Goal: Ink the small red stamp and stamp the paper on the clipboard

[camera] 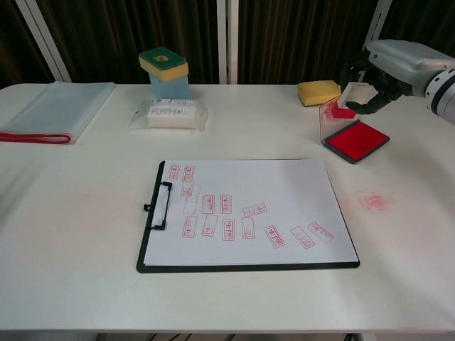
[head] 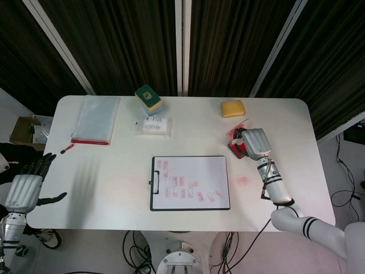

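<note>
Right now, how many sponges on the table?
2. A green-topped sponge at the far edge near the middle, and a yellow-topped sponge at the far right, behind the ink pad. None seem hidden.

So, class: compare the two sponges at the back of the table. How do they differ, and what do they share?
The green-topped sponge has a green layer over yellow and rests on a pale blue block; the yellow-topped sponge has its green layer underneath and lies flat on the table. The green-topped one sits near the middle, the yellow-topped one further right. Both are roughly rectangular, untouched.
</note>
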Robot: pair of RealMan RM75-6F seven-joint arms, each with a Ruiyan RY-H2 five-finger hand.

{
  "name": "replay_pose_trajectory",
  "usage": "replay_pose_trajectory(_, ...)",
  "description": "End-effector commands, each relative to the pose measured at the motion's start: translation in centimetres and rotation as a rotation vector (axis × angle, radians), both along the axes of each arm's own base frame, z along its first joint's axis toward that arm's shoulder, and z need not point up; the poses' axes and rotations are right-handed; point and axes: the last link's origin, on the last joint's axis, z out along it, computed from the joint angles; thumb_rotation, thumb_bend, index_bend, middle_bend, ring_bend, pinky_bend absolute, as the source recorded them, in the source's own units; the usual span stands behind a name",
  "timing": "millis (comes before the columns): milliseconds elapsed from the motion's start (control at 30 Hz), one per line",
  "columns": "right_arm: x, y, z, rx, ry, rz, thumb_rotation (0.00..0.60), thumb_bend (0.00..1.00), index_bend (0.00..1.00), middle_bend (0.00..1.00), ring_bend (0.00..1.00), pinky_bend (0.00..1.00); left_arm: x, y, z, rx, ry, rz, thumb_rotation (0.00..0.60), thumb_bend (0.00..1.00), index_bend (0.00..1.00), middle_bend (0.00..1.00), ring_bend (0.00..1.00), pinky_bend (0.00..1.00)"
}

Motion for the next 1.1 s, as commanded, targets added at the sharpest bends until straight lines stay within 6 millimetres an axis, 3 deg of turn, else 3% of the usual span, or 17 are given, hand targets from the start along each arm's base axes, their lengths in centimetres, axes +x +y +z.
replay_pose_trajectory(33,1.0,3.0,-0.1,0.046,0.046,0.087,0.6,0.36,0.68,0.59,0.81,0.93,0.1,0.0,-0.1,-0.001,-0.001,-0.003,0.43,0.09,0.05,0.06,0.1,0.18)
replay_pose_trajectory(300,2.7,7.2,-2.9,0.147,0.045,0.208,0.6,0.36,0.71,0.61,0.81,0.93,0.1,-0.2,0.1,0.0,0.003,-0.003,0.432,0.09,0.05,0.06,0.1,0.18)
replay_pose_trajectory(1100,4.9,11.5,-7.9,0.249,0.062,0.23,0.6,0.36,0.71,0.62,0.81,0.93,-0.9,-0.6,0.0,-0.002,-0.018,0.013,0.432,0.09,0.05,0.06,0.1,0.18)
